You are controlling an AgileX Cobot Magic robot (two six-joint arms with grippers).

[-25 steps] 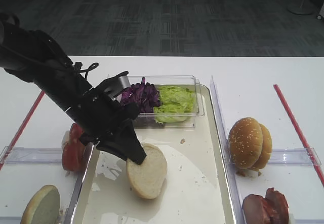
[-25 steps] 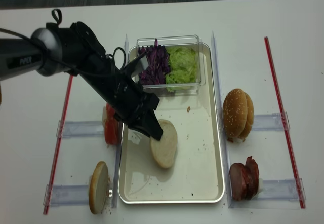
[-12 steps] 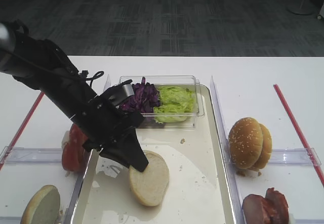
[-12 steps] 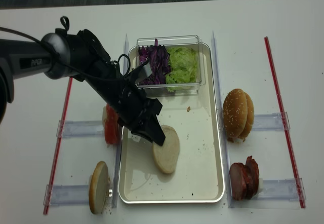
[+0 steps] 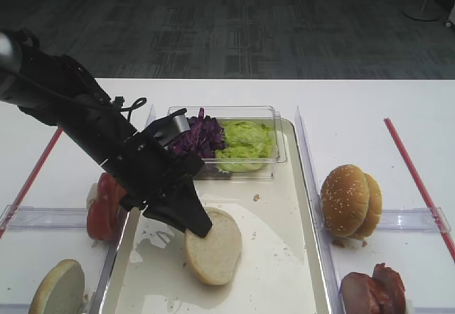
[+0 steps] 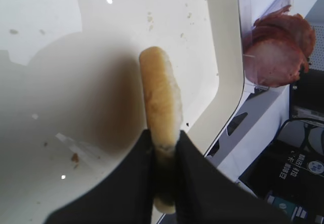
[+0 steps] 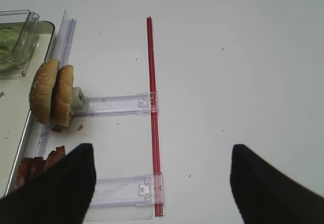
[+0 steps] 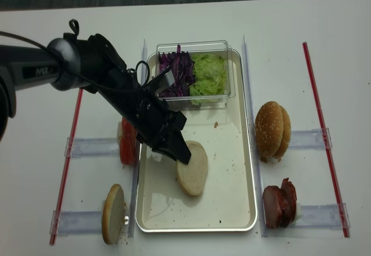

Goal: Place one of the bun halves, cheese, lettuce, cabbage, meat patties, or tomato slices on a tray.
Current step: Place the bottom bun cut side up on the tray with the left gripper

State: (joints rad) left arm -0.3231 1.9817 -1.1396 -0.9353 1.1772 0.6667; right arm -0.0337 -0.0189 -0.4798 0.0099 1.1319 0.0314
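Bright overhead light, soft shadows; wrist views blurry near lens.

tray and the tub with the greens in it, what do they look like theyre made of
Tray: looks like metal, silvery rolled rim that catches light, with a pale, glossy, crumb-speckled floor, possibly a coating or liner.
Tub: clear hard plastic by the look, since the lettuce and cabbage show through its walls and the edges glint.
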